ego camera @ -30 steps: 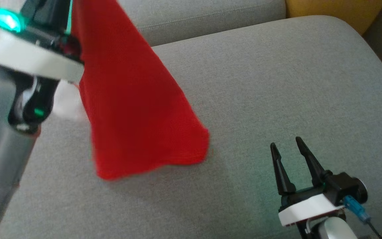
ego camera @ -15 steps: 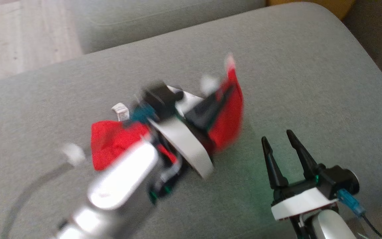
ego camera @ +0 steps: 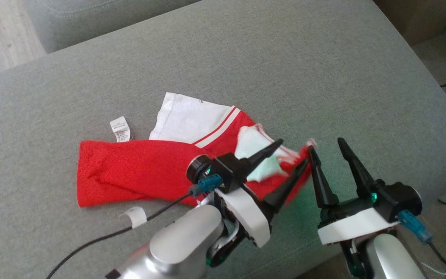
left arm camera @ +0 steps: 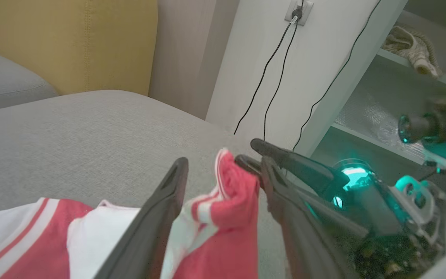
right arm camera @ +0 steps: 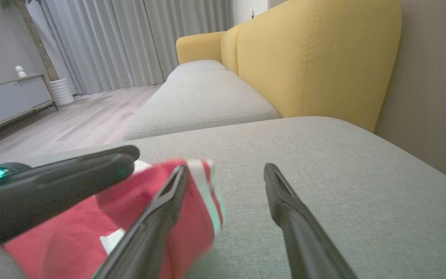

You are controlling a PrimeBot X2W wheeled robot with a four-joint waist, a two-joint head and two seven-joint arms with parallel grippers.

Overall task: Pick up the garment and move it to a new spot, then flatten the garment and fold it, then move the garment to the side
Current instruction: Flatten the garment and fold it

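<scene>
Our left end effector stands wide astride the red garment on the sofa, our right end effector wide and empty beside it.

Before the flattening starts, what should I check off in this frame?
1. The garment lies on the cushion: ok.
2. It lies flat: not ok, it is bunched and a white part is turned over.
3. The left gripper is open: ok, jaws apart around the garment's right end.
4. Fabric is clear of those jaws: not ok, that end is still between them.
5. The right gripper is open and empty: ok, beside that end.
</scene>
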